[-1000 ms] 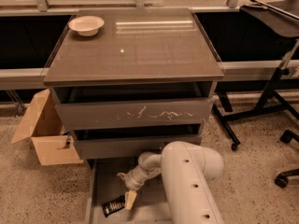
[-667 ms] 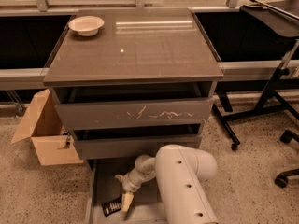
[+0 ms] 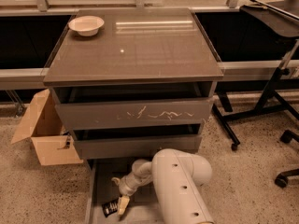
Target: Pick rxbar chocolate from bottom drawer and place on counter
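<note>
One view only: high, in front of cabinet (image 3: 135, 113), pitched down, fairly near. Upper centre: desk (image 3: 135, 45). Own arm (image 3: 180, 190) enters bottom edge; tool (image 3: 122, 203) low in frame, over bottom drawer (image 3: 99, 183).

The counter (image 3: 140, 55) carries 1 bowl (image 3: 86, 25), at its back left corner. The speckled floor (image 3: 252, 176) carries the cabinet (image 3: 135, 113), 1 open cardboard box (image 3: 44, 136) just left of it, and a wheeled black stand (image 3: 264, 104) to the right. The bottom drawer (image 3: 99, 183), pulled out, holds the rxbar (image 3: 110, 208) on its grey bottom. The gripper (image 3: 122, 203) is down inside it, right at the bar.
</note>
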Controlling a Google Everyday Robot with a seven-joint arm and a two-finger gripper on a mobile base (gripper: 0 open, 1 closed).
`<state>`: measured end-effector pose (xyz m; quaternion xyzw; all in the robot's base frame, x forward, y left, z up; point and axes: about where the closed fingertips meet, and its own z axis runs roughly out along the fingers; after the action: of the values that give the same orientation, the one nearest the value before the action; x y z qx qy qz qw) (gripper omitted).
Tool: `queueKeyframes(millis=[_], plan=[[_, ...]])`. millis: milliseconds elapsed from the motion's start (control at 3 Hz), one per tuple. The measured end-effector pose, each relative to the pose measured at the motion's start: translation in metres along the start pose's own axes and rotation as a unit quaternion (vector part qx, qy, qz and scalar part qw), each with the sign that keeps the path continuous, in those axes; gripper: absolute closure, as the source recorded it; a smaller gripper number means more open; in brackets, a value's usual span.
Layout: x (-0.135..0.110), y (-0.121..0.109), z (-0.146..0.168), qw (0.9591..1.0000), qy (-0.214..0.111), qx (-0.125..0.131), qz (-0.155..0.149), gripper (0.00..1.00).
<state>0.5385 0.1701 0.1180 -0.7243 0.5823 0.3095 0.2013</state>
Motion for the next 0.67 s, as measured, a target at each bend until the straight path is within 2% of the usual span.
queueKeyframes(millis=[667], plan=[[0.0026,-0.0009,0.0152,0.9999,-0.006,0.011,0.006,0.00]])
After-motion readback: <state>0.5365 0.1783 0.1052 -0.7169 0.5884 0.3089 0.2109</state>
